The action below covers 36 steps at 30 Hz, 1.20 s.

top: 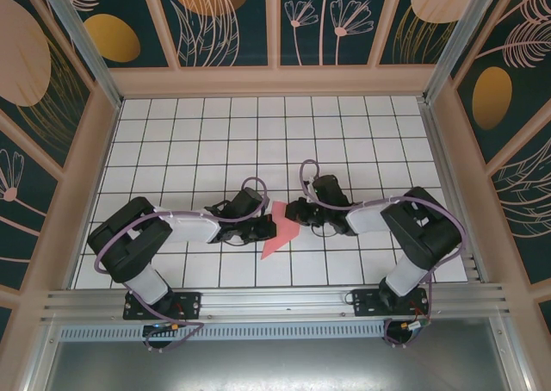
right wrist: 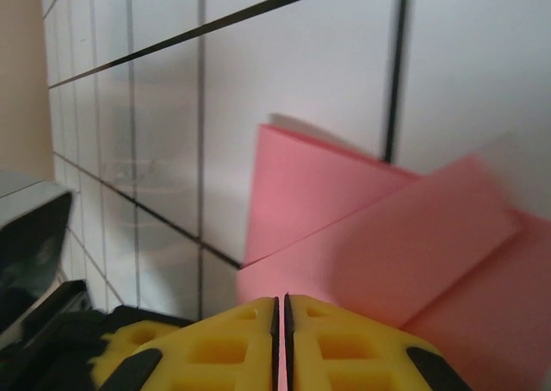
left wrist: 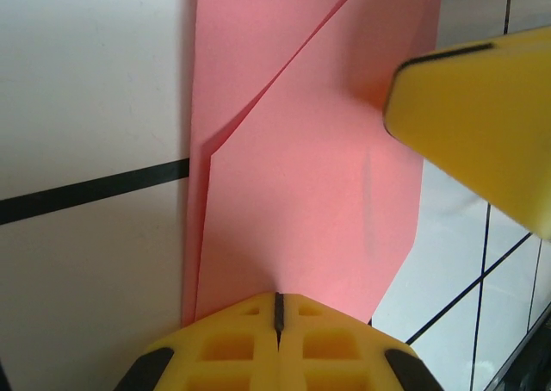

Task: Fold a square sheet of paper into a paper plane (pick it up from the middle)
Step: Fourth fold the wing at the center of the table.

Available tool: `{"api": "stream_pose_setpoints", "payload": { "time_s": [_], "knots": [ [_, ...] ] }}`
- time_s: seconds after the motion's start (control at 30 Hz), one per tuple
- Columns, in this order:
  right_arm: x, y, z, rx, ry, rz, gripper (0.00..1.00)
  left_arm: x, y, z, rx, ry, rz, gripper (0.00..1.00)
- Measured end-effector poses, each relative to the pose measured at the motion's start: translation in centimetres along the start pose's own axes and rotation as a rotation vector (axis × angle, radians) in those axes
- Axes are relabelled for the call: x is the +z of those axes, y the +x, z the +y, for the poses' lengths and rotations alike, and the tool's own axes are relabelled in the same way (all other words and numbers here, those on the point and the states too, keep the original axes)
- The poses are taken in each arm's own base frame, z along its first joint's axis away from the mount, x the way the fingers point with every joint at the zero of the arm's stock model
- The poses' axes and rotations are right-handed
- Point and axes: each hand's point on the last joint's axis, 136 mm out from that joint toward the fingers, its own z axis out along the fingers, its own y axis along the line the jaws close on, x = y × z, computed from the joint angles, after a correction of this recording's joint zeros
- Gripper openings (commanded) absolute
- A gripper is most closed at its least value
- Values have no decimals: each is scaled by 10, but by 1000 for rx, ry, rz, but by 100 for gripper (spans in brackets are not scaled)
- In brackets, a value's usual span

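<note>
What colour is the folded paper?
The folded paper is plain pink-red, clearest in the left wrist view.

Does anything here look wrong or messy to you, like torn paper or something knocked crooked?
Nothing torn or spilled. The square sheet of paper sits half-folded between the left gripper and right gripper, its layers overlapping unevenly, which looks like mid-fold work rather than a fault.

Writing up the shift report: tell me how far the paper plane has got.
Done: the paper already carries folds, with layered flaps and a diagonal crease. In hand: the left gripper pinches an edge of it, fingers shut, while the right gripper is opening. Left: it is a broad, irregular shape, not a slim dart, so the narrowing folds likely remain.
</note>
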Motion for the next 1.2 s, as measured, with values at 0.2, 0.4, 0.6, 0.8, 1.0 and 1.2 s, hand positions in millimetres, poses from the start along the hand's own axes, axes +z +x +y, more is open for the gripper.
{"api": "stream_pose_setpoints", "payload": {
  "time_s": [0.2,0.4,0.6,0.8,1.0,1.2],
  "knots": [
    [5,3,20,-37,-37,20,14,0,0,-1,7,1,-1,2],
    [24,7,14,-29,-11,58,13,-1,-1,-1,16,-4,-9,3],
    [30,7,2,-5,19,58,8,-8,-2,-1,22,-13,-21,8],
    [30,6,2,-7,19,51,7,-28,-8,-24,38,55,-58,10],
    [30,5,1,-6,19,49,7,-28,-8,-44,43,153,-41,11],
    [30,5,1,-6,20,49,7,-7,9,-19,-6,117,27,10]
  ]
}}
